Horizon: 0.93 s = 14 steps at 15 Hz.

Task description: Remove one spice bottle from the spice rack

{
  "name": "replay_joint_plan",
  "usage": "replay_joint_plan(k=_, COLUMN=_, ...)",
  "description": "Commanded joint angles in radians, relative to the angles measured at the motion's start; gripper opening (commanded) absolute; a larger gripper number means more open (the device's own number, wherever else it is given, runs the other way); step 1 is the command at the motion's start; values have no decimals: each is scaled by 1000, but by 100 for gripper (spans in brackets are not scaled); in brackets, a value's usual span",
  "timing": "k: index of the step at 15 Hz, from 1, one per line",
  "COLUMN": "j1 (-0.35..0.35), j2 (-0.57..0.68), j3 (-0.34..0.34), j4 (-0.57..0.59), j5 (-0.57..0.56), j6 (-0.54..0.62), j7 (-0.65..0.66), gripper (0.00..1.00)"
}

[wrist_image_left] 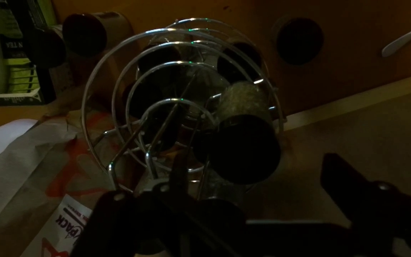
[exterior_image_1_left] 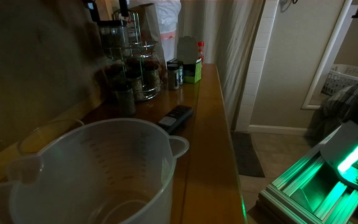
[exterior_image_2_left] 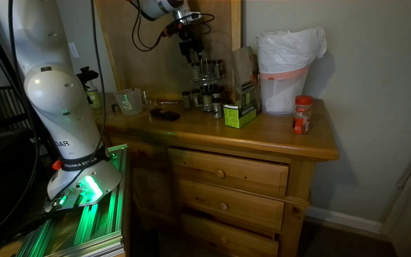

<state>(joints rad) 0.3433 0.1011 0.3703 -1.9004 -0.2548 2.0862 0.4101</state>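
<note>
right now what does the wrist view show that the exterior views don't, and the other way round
Only the wrist view shows the lettering PACK on a white label. Only the exterior views show the plastic pitcher, the dark handset and the red-capped bottle, each in both. All three share the spice rack with its jars, the open gripper and the green box.

Wooden dresser (exterior_image_2_left: 234,189), pale wall (exterior_image_2_left: 376,64), tiled floor (exterior_image_1_left: 278,149)

This looks like a room in a home: a wooden bench (exterior_image_2_left: 198,126) with drawers (exterior_image_2_left: 234,175) carries a spice rack (exterior_image_1_left: 141,56), a box of green tea (exterior_image_2_left: 239,116) and a tub (exterior_image_2_left: 282,96) lined with a bag (exterior_image_2_left: 287,51); a curtain (exterior_image_1_left: 221,40) and a white basket (exterior_image_1_left: 337,81) show beyond
</note>
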Motion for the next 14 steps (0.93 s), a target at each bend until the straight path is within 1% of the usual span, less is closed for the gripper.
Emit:
replay_joint_plan(k=1, j1=30, j2=22, j3=-20, j4=13, j5=-46, j6=-3, j7=43, gripper=86)
replay_joint_plan(k=2, j1=34, j2=25, j3=-21, j4=13, j5=-49, j6=-8, j7=46, gripper=80)
replay_joint_plan(k=3, j1=37, j2=28, j3=-23, j4=14, j5=-53, j6=-10, j7=48, gripper=72)
replay_joint_plan(k=4, j1=39, j2=31, j3=-24, j4=14, j5=-55, j6=-10, j7=51, gripper=70)
replay_joint_plan(k=5, j1=42, j2=35, j3=-26, j4=15, j5=-58, j6=-12, j7=55, gripper=71)
replay_joint_plan(k=6, j1=45, j2=37, j3=-27, j4=15, j5=-63, j6=-15, j7=60, gripper=63)
replay_joint_plan(k=7, j1=47, j2=39, j3=-28, j4=15, j5=-66, j6=-16, j7=63, gripper=58)
replay_joint_plan(k=8, j1=49, j2=40, j3=-30, j4=16, j5=-69, j6=-18, j7=67, gripper=43)
replay_joint_plan(k=9, j1=50, j2=40, j3=-32, j4=16, j5=-71, j6=-22, j7=68, gripper=37)
replay_joint_plan(k=10, j1=51, j2=39, j3=-34, j4=18, j5=-72, j6=-27, j7=71, gripper=28)
replay_joint_plan(k=11, j1=50, j2=34, j3=-34, j4=18, j5=-66, j6=-33, j7=68, gripper=24)
replay_joint_plan(k=14, j1=42, j2=7, j3=-35, j4=19, j5=-34, j6=-63, j7=51, gripper=24)
